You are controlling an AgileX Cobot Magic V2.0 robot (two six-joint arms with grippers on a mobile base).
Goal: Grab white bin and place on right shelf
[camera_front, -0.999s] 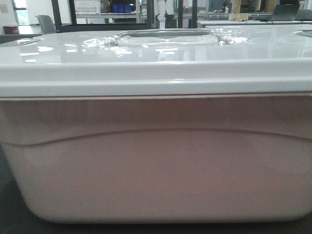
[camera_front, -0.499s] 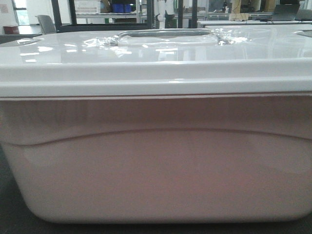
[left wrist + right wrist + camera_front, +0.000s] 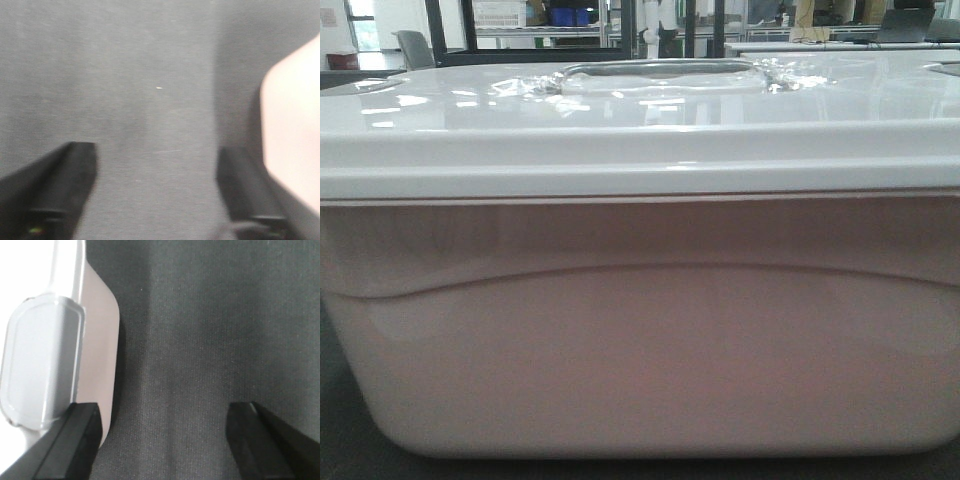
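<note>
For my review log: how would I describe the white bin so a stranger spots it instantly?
On the dark grey surface, filling the front view, sits the white bin. Unlike the blue bins far behind, it is a pinkish translucent tub with a glossy white lid and recessed handle.

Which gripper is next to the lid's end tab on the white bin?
The right gripper: the white bin's pale grey lid tab sits beside one finger. The left gripper has only pinkish bin wall beside it.

Counted: one white bin, one lid, one handle; one left gripper, one right gripper, two jaws each; one grey chair.
</note>
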